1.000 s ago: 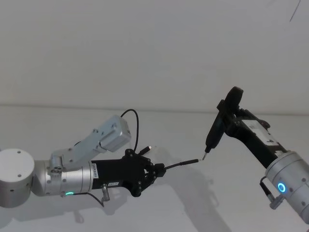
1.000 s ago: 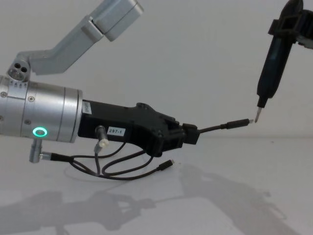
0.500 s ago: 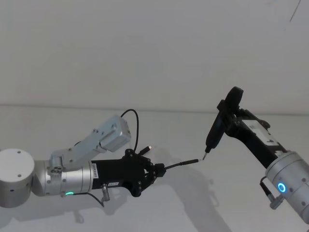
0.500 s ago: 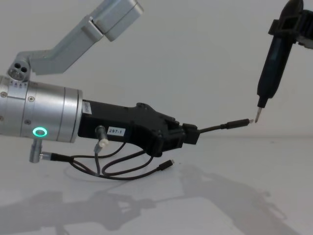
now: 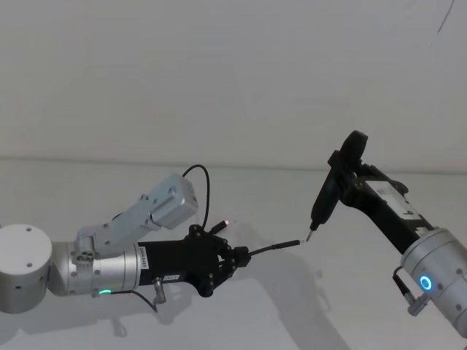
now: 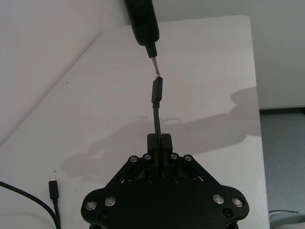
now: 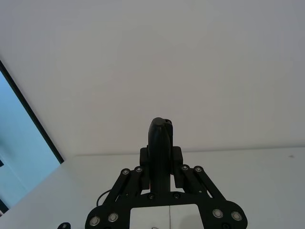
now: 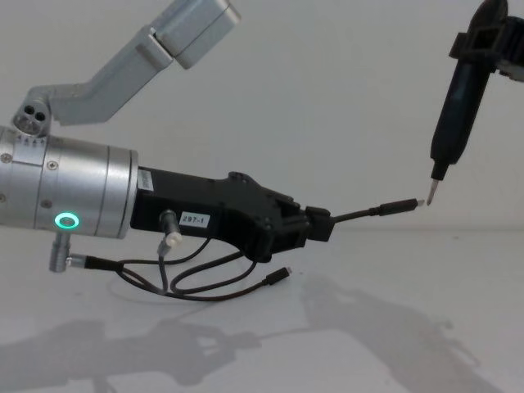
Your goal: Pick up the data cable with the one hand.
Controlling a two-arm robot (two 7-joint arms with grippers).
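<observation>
The data cable [image 5: 273, 247] is a thin black cord. My left gripper [image 5: 244, 254] is shut on it near one end, above the white table. A short length with the slim plug [image 8: 401, 205] sticks out past the fingers, its metal tip touching or nearly touching the point of a black pen-like tool [image 8: 454, 123]. My right gripper [image 5: 349, 179] is shut on that tool, held point down. The rest of the cable loops back under the left arm; its other plug [image 8: 278, 276] lies on the table. The left wrist view shows the left gripper [image 6: 158, 140], the cable [image 6: 156, 114] and the tool [image 6: 141, 19].
The white table [image 5: 292, 313] runs back to a pale wall. In the left wrist view the table's edge [image 6: 255, 71] drops to a grey floor. The left arm's silver elbow link [image 5: 164, 200] rises behind the gripper.
</observation>
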